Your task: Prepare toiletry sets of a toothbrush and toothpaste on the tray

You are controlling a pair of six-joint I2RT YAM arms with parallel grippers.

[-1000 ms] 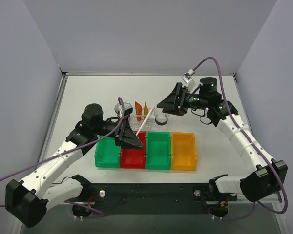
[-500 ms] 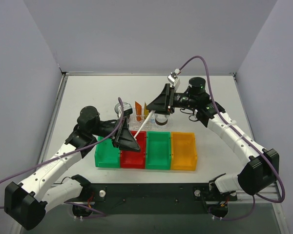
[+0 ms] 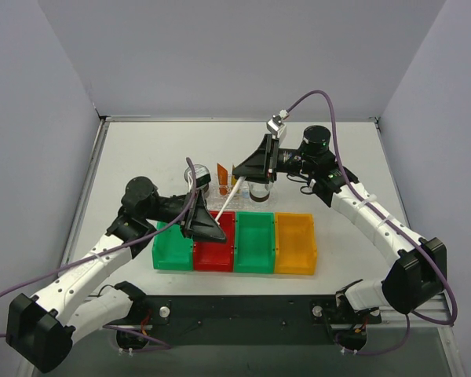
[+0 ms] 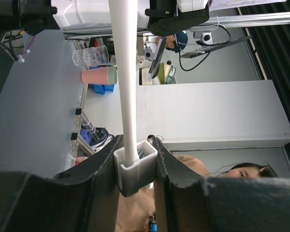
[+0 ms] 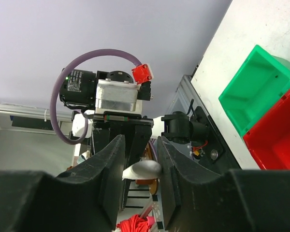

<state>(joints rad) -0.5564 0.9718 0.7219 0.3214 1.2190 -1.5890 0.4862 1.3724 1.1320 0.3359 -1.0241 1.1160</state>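
Observation:
A white toothbrush (image 3: 226,203) slants above the red bin (image 3: 214,251), held at both ends. My left gripper (image 3: 207,224) is shut on its capped head (image 4: 135,166), and the handle (image 4: 127,72) runs straight away from the jaws. My right gripper (image 3: 238,172) is shut on the handle's far tip (image 5: 144,169), which spans the gap between its jaws. An orange tube (image 3: 221,173) stands on the clear tray (image 3: 217,191) just behind. The other tube and toothbrush are hidden.
Green (image 3: 173,245), red, green (image 3: 255,242) and orange (image 3: 296,243) bins stand in a row in front of the tray. Clear cups sit at the tray's left (image 3: 197,174) and right (image 3: 260,191). In the right wrist view the green bin (image 5: 261,92) lies beside the red one (image 5: 280,137).
My right gripper has swung left over the tray and narrowed its jaws onto the toothbrush tip. The left gripper has stayed almost still, still holding the brush.

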